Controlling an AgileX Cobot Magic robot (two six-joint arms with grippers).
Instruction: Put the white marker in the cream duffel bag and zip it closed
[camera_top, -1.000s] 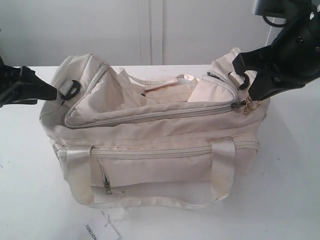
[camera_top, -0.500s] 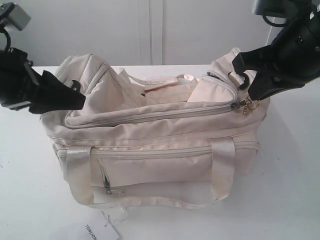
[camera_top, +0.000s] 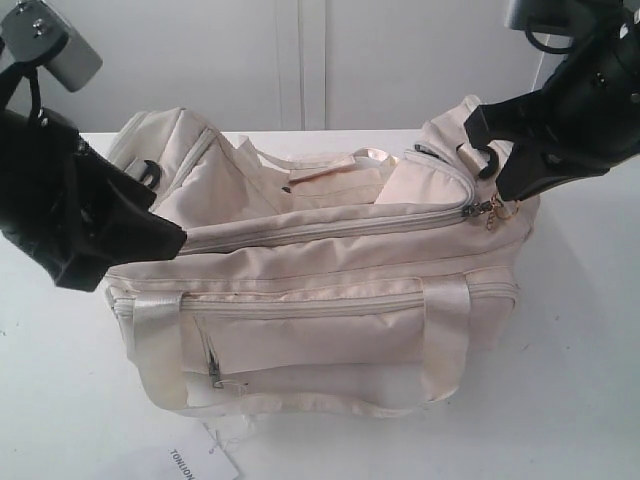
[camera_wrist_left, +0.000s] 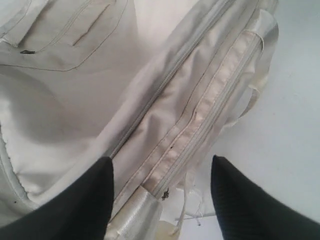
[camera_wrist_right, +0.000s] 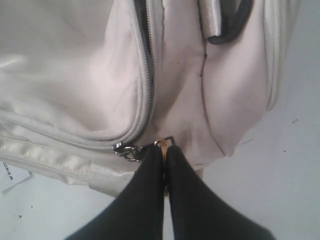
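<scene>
Trouble, if it comes, starts with the biggest thing here. The cream duffel bag (camera_top: 320, 270) is soft and sits loose on the white worktop (camera_top: 580, 380), so a hard drag on the zip could slide or crumple the whole bag instead of running the slider (camera_wrist_right: 122, 148).

The left tool (camera_wrist_left: 161, 160) is at the bag's left end, spread wide. Its two fingers straddle the rim and side zip with nothing gripped. I'd say if it doesn't pin that end, the bag just trails after the pull. The mouth gapes there with the lining showing, and loose flap could get bitten by the slider.

Over on the right, the right tool (camera_wrist_right: 165, 150) is pinched fully together on the gold ring pull (camera_wrist_right: 160, 142). That's a thin grip on a small ring, and a jerk could pop it free.

And the white marker? I can't see it anywhere, not on the worktop and not in the open mouth. Whether it's inside I can't tell, so zipping now might seal an empty bag.

Head count: one worktop, one bag, two tools, two webbing handles (camera_top: 158, 340), one paper tag (camera_top: 200, 462), two black strap rings (camera_top: 486, 158), one gold pull, no marker in sight.
</scene>
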